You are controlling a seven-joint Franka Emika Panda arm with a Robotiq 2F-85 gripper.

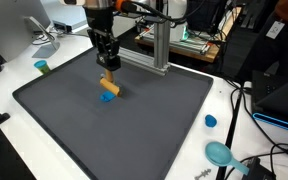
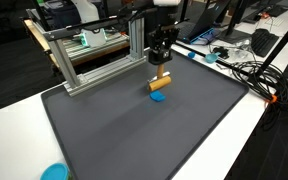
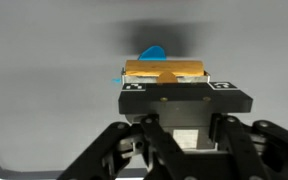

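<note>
Pincer (image 3: 165, 74) shut tight on orange roller (image 3: 164, 68) — held just above or on blue piece (image 3: 155, 51), contact unclear, near middle of dark mat (image 1: 164, 110) on white tabletop (image 1: 9, 90). Keep roller level, grip square, no sideways drag across blue piece. Reaches straight down from above — wrist vertical over mat.

The hand (image 1: 107, 70) is black, roller (image 1: 110, 83) orange, piece (image 1: 108, 97) blue, mat (image 1: 164, 130) dark grey.
</note>
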